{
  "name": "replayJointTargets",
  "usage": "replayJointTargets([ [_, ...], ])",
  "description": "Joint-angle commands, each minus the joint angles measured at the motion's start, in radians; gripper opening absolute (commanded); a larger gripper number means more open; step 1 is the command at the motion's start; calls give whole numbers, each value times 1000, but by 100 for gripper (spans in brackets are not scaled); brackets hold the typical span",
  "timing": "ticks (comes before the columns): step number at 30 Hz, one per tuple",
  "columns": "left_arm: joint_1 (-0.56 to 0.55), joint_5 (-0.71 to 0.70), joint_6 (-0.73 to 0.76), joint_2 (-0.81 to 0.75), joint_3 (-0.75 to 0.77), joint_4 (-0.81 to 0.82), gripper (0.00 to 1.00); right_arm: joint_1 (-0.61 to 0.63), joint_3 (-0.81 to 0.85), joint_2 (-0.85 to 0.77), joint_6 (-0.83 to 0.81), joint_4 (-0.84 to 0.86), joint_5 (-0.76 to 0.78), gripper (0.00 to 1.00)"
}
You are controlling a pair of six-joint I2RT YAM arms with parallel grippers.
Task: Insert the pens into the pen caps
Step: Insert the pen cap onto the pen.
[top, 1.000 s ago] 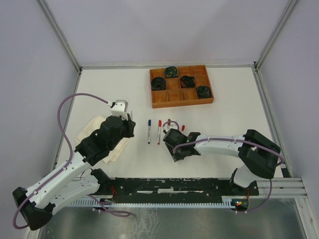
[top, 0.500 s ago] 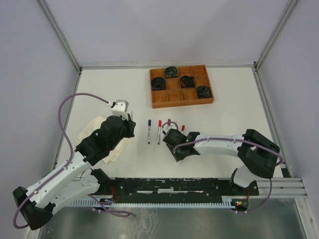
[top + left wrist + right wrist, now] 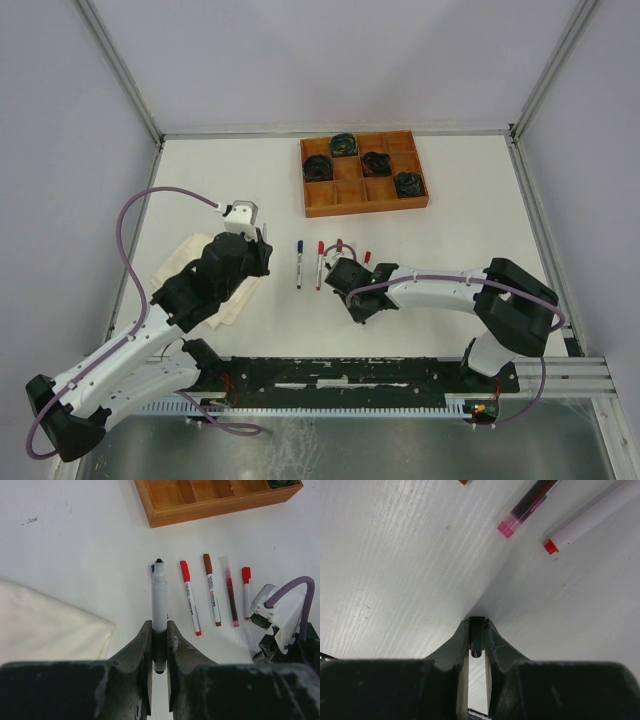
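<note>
My left gripper is shut on a white-barrelled pen with a bare black tip, which points away toward the row of pens. In the top view that gripper is left of the row. On the table lie a blue-capped pen, a red-capped pen, a brown-capped pen, a dark pink pen and a red-capped pen. My right gripper is shut on a small black cap, low over the table just in front of the row, and it also shows in the top view.
A wooden compartment tray with dark coiled cable bundles stands at the back. A folded cream cloth lies under my left arm. The right wrist's purple cable loops beside the pens.
My right gripper has just closed on the black cap. My left gripper and its pen have not moved.
</note>
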Motion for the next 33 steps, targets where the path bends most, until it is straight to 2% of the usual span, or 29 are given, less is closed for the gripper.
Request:
replayJointTargets([
  [1, 1, -15, 2, -3, 17, 23, 3, -4, 20, -34, -8, -25, -1, 6],
  [4, 0, 2, -5, -14, 16, 25, 3, -4, 8, -115, -21, 16, -19, 3],
  [9, 1, 115, -25, -48, -6, 80, 3, -4, -23, -268, -31, 87, -24, 0],
  [14, 1, 166, -32, -91, -30, 146, 3, -4, -90, -442, -16, 215, -15, 0],
  [19, 0, 392, -14, -103, -46, 252, 3, -5, -143, -596, 62, 356, 35, 0],
  [25, -11, 517, -43, -84, -78, 385, 3, -6, -233, -768, 195, 572, 108, 0],
  [28, -59, 517, -55, -62, -81, 445, 3, -6, -271, -826, 228, 671, 145, 0],
  [33, -206, 418, -46, 0, -68, 527, 3, -6, -287, -865, 238, 794, 165, 0],
])
